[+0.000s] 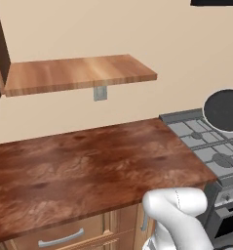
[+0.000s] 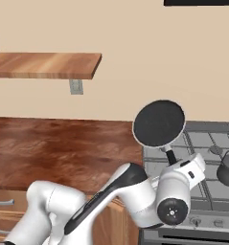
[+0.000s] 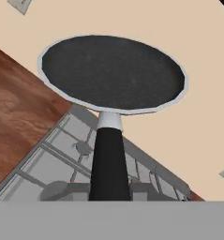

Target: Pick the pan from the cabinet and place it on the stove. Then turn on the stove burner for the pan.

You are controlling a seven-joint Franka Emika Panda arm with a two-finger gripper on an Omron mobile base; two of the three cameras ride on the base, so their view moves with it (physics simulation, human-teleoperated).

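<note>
tabletop (image 1: 88, 161): I see the brown wood top running left of the stove, butting against its edge.
stove (image 2: 202, 158): my landmark; grey cooktop with grey grates, at tabletop height.
shelf (image 1: 74, 73): plain wood, on the wall up and left of the stove.
pan (image 2: 159, 123): I have it in the air above the stove's left burners, tilted so its dark inside faces my cameras, clear of the grates.
kettle (image 2: 228, 167): dark, on the stove's right side.
handle (image 3: 108, 159): black, running from the pan down into my pincer.
pincer (image 2: 176, 160): closed narrow on the handle, over the stove's front left.
</note>
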